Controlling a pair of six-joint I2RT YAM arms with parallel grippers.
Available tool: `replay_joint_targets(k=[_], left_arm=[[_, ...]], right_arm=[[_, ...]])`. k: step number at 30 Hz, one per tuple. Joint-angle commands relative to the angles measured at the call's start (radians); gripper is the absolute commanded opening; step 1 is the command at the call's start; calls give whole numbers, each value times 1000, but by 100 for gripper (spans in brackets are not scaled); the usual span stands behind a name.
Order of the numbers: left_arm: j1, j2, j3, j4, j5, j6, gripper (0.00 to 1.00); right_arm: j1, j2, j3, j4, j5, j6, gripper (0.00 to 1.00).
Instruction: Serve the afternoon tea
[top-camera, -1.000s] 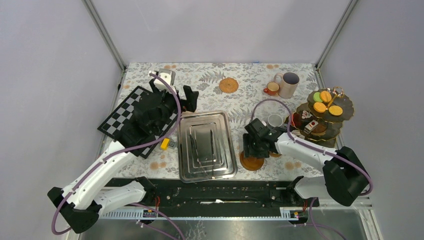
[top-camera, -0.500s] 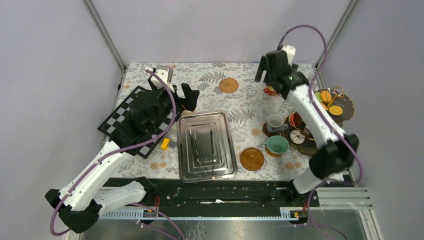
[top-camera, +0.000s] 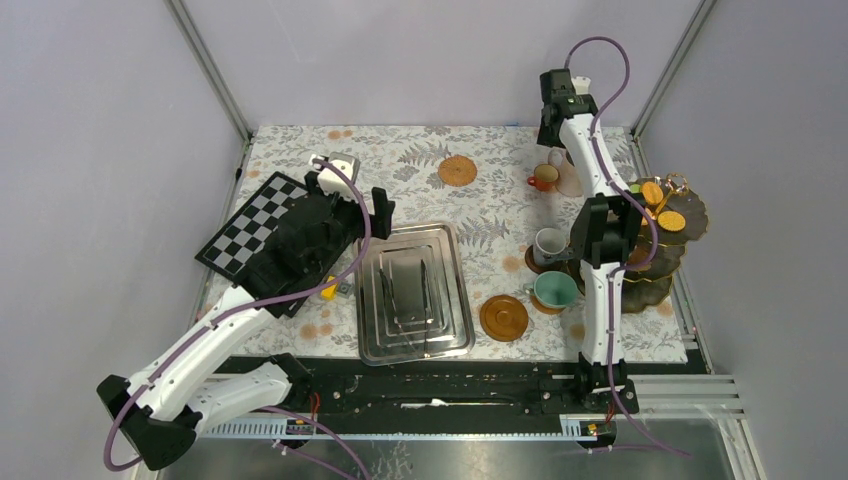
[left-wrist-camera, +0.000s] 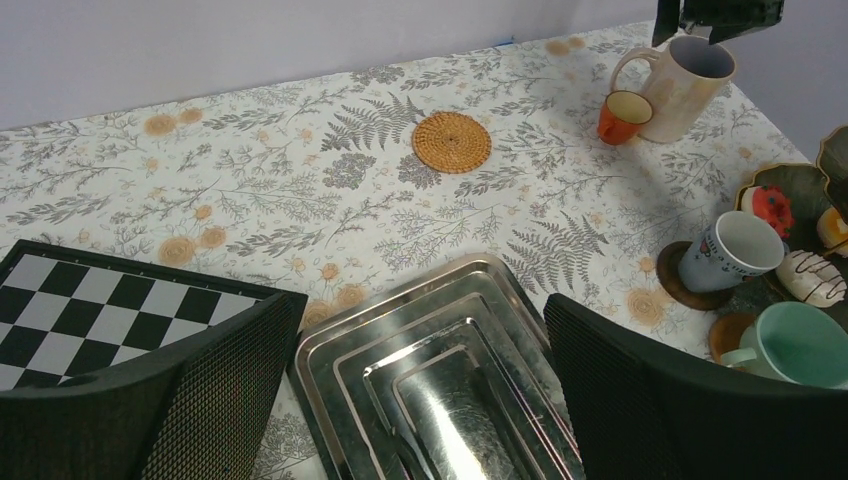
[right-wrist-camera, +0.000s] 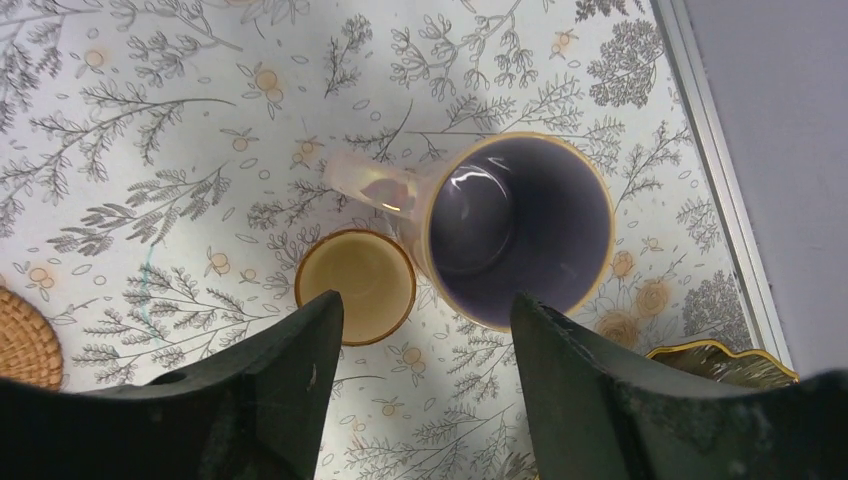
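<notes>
beige mug (right-wrist-camera: 520, 230): upright in the far right corner of the table. It is cream outside and glossy dark grey-violet inside, with its handle turned toward the small orange mug.
small orange mug (right-wrist-camera: 355, 287): upright just beside the beige mug, below its handle in my right wrist view.
right gripper (right-wrist-camera: 425, 312): my fingers are spread wide and hold nothing. They hang above both mugs, and the gap frames the beige mug's near rim.
left gripper (left-wrist-camera: 422, 305): my fingers are wide apart and empty over the far end of the steel tray (left-wrist-camera: 440, 370). The chessboard (left-wrist-camera: 90, 320) is to its left.
other mugs: the grey mug (left-wrist-camera: 740, 250) sits on a dark coaster (left-wrist-camera: 690, 287). The teal mug (left-wrist-camera: 800, 345) is just beside it, and both are next to the three-tier stand (top-camera: 697, 212).
loose coasters: a woven coaster (top-camera: 456, 170) lies alone at far centre. A brown coaster (top-camera: 503, 317) lies bare near the teal mug.
right wrist best: the mugs' insides, with the small orange mug pale yellow within.
left wrist only: a white striped donut (left-wrist-camera: 810, 275) on the stand's lowest tier.
top view only: orange biscuits (top-camera: 671, 221) on the top tier. My right arm hides most of the beige mug in this view.
</notes>
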Motion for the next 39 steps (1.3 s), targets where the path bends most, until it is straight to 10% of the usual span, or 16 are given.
replay_joint_targets(k=[1, 27, 39], left_arm=[[-4, -10, -18, 81, -17, 18, 99], [-4, -37, -80, 112, -45, 44, 99], [-4, -28, -86, 120, -43, 46, 99]], right_arm=[[-9, 32, 122, -78, 24, -16, 65], [-35, 118, 14, 114, 1, -98, 37], [-36, 112, 143, 158, -2, -173, 0]])
